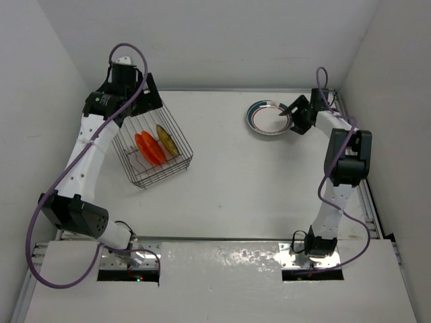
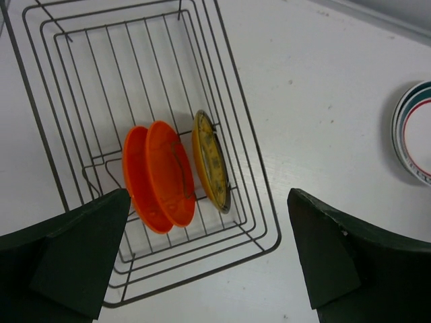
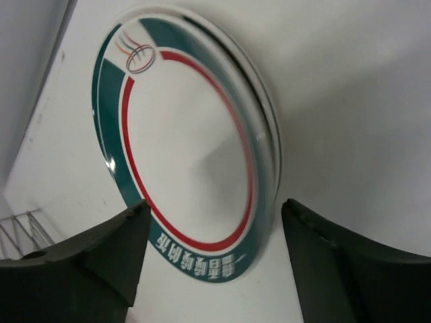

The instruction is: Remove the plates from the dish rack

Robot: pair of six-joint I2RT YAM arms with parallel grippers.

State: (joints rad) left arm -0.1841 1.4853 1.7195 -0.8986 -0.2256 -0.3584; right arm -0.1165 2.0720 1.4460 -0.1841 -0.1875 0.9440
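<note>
White surface [image 1: 269, 195], teal-rimmed plate [image 3: 188, 134] by the far edge, rim lettering unreadable tbh; left claw [image 2: 209, 198] wide, right claw [image 3: 215, 208] parted, both empty.

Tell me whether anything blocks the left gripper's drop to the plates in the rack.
Nothing visible does. The left gripper hangs open over the open-topped dish rack, with the orange plates and the yellow plate on edge below it.

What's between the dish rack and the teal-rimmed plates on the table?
Nothing: only bare table between dish rack and the stacked plates, per top view.
</note>
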